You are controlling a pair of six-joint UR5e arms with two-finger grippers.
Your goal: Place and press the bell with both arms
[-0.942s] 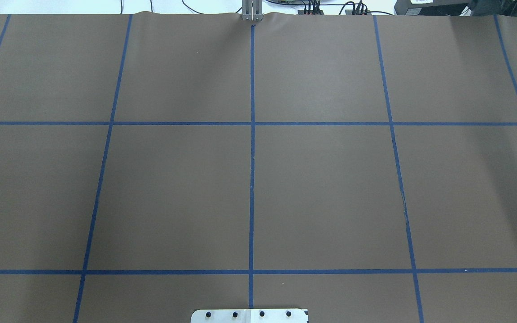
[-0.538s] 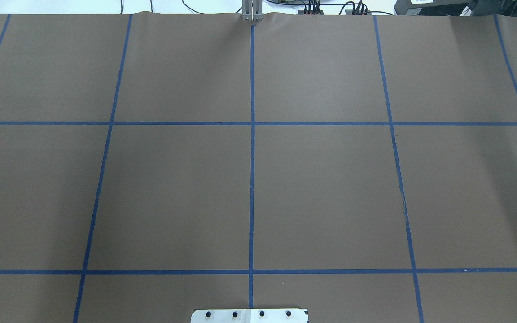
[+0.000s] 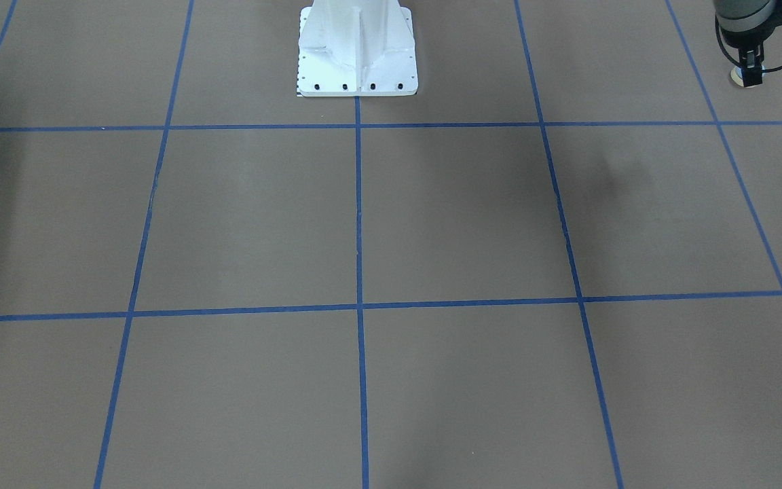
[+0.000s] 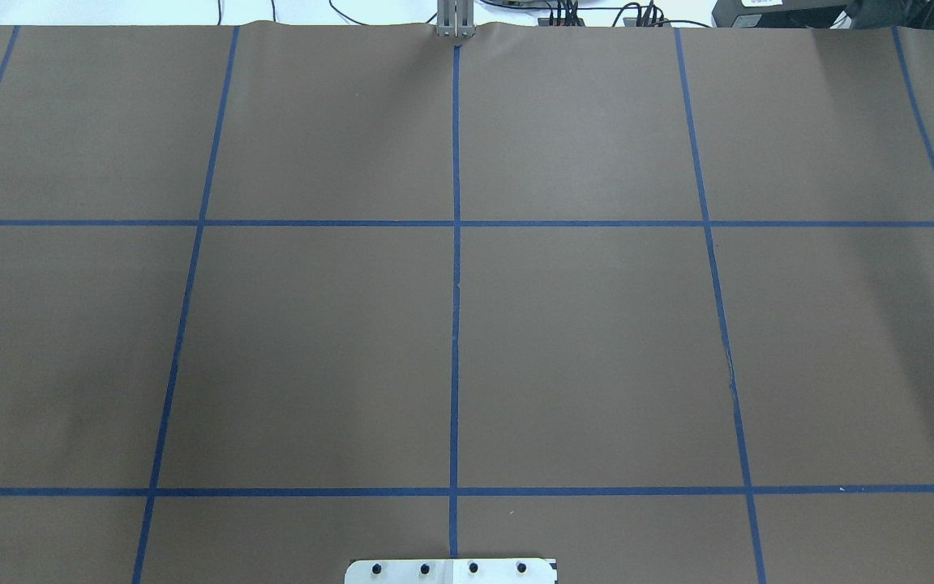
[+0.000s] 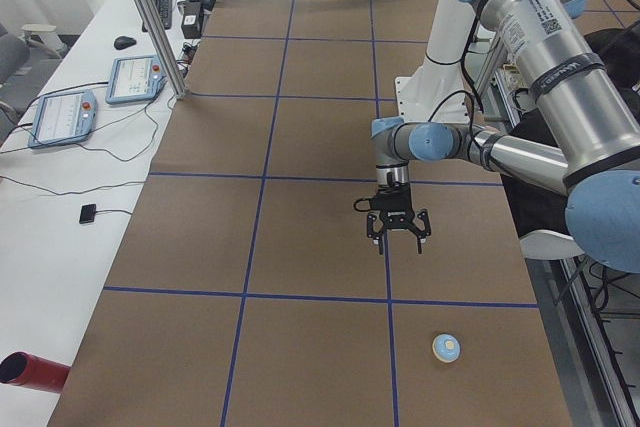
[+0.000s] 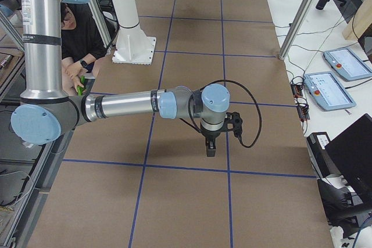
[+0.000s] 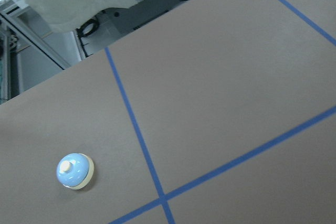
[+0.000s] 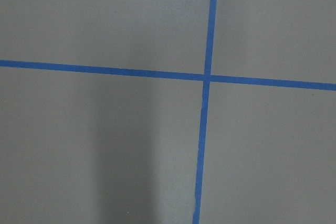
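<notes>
Nothing has moved on the overhead view since the earlier frames: the table [image 4: 597,324] shows only its tape grid, with faint shadows at both ends.

The bell [image 7: 75,171] stands upright on the table at the robot's left end, near the robot-side edge and just beside a tape line [image 7: 137,129]. The left gripper [image 5: 399,244] hangs at a slant above the table, apart from the bell. The right gripper [image 6: 210,151] hangs fingers-down, well apart from it. The left one is spread wide open; the right shows in a side view only, so I do not judge whether it is spread or closed. The bell is in neither.

Risks, as I judge them: the dome looks smooth, so fingers closing high on it could squeeze it out. A descent off centre could push it toward the edge or ring it early.

Hidden: the overhead view shows neither arm nor bell. The front view cuts off the left arm [image 3: 740,17] at its upper right corner. Neither wrist view shows fingers. In the right side view the bell is a far speck.
</notes>
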